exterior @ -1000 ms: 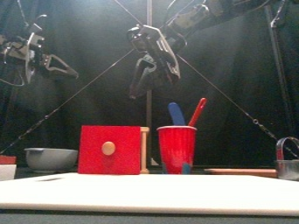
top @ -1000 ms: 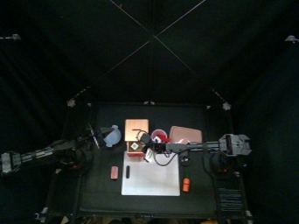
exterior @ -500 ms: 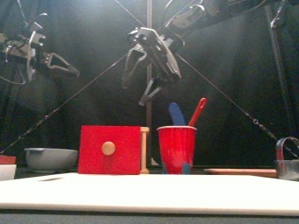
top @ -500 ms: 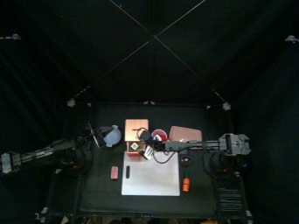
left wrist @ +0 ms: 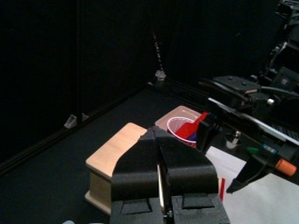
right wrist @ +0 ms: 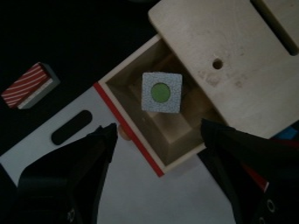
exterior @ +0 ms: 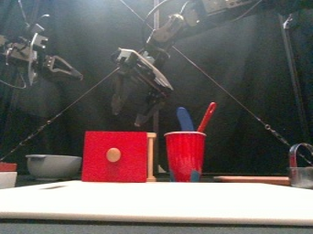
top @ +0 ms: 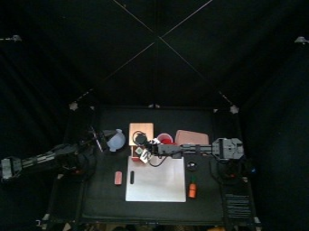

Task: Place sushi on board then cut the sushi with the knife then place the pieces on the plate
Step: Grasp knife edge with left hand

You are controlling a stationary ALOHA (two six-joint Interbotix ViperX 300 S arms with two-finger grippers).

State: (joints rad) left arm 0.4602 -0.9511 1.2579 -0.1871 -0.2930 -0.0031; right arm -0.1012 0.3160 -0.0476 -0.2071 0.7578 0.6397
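Note:
The sushi (right wrist: 163,91), a pale block with a green round centre, lies in the open drawer (right wrist: 131,133) of the wooden box (top: 141,133). My right gripper (right wrist: 162,131) hangs open straight above it, jaws wide apart and not touching it. In the front view that right gripper (exterior: 137,111) is high over the box's red drawer front (exterior: 115,156). The white board (top: 157,179) lies at the table's front. A red cup (exterior: 185,155) holds a blue knife (exterior: 184,119) and a red knife (exterior: 207,115). The pink tray (top: 191,138) lies right of the box. My left gripper (left wrist: 163,179) rests shut, raised at the left.
A blue-grey bowl (exterior: 51,165) stands left of the box. A red striped toy (top: 118,178) lies left of the board, and an orange toy (top: 192,189) rests just right of it. A metal cutter (exterior: 301,164) stands at the far right.
My right gripper has moved a little to the left, to over the box's open drawer. The left arm has stayed put.

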